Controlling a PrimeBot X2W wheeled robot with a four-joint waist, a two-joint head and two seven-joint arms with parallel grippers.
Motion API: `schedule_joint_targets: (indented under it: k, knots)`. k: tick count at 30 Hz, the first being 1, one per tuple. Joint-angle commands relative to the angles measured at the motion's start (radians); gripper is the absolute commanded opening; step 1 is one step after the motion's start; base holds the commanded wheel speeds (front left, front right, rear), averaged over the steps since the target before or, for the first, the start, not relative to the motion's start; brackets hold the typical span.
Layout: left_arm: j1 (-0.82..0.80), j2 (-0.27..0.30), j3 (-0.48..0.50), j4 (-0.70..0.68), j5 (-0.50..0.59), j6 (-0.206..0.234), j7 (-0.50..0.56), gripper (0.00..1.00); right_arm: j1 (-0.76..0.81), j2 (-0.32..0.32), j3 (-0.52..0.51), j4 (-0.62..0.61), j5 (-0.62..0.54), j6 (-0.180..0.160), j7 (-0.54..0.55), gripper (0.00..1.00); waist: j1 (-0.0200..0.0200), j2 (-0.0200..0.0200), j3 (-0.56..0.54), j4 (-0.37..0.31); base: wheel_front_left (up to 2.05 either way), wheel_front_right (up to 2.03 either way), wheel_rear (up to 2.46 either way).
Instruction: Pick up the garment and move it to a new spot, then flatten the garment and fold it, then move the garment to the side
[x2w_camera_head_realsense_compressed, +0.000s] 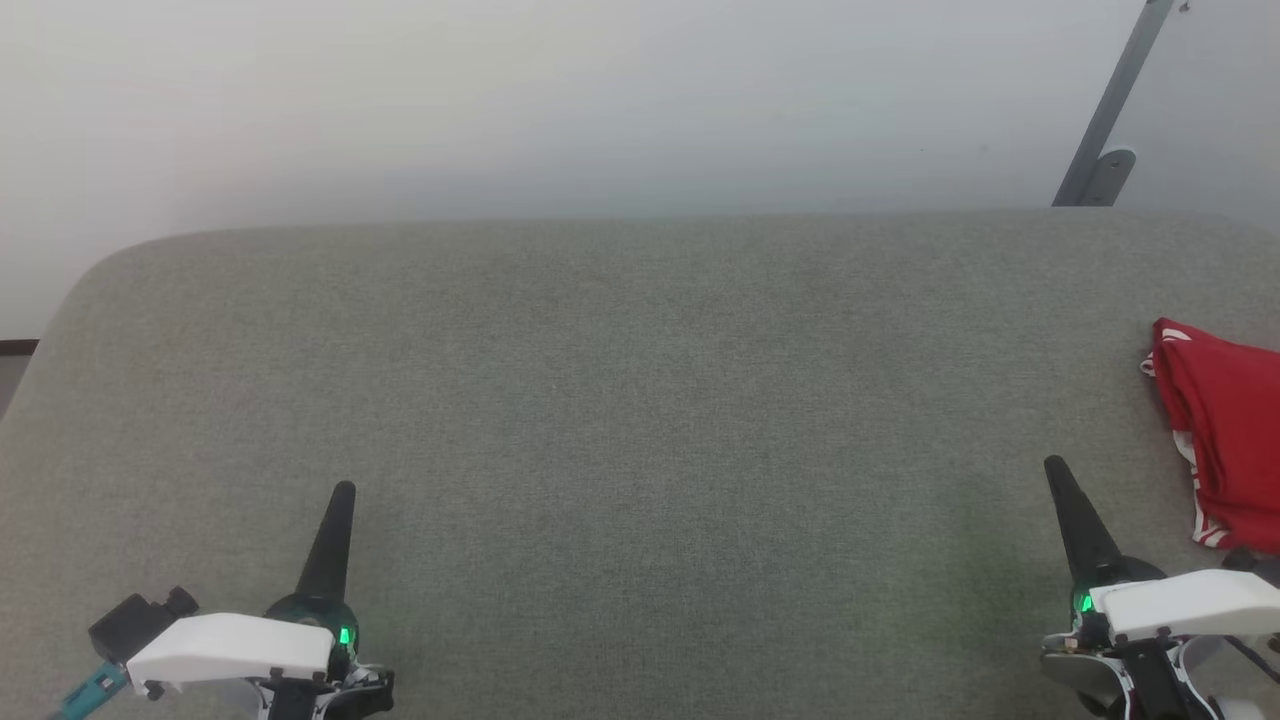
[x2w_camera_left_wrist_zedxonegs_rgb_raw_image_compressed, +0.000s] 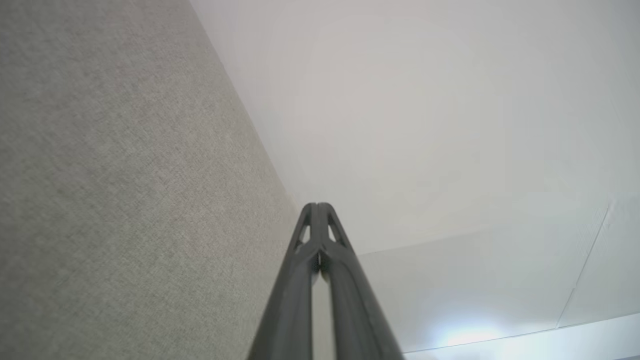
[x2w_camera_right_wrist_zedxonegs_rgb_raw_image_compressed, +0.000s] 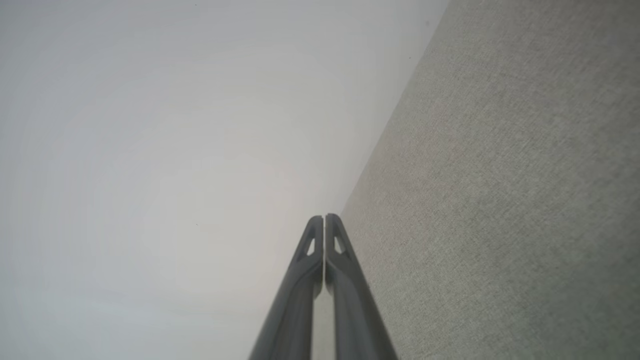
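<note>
On the grey cushion (x2w_camera_head_realsense_compressed: 640, 400), at its far right end: garment (x2w_camera_head_realsense_compressed: 1225, 440) lies folded, red with white-striped trim | left gripper (x2w_camera_head_realsense_compressed: 342, 495) over the cushion's near left part, jaws pressed together | right gripper (x2w_camera_head_realsense_compressed: 1056, 470) over the cushion's near right part, just beside the garment, not touching it, jaws together

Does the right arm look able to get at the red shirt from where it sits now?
Probably yes. The garment lies on the grey surface just right of the right gripper, with nothing between them. Its jaws are shut and would need opening first.
</note>
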Motion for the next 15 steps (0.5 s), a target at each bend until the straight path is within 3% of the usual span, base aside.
schedule_joint_targets:
  k: [1, 15]
  knots:
    - [-0.019, -0.001, 0.005, 0.000, -0.021, -0.002, 0.008, 0.00, -0.016, 0.004, -0.003, -0.001, 0.023, 0.001, 0.007, 0.00, 0.0000, 0.0000, -0.001, -0.001, 0.00, 0.00, 0.00]
    - [-0.040, -0.007, 0.012, 0.016, -0.128, -0.002, 0.039, 0.00, -0.029, 0.017, -0.008, 0.011, 0.122, 0.000, 0.027, 0.00, 0.0000, 0.0000, -0.005, -0.009, 0.00, 0.00, 0.00]
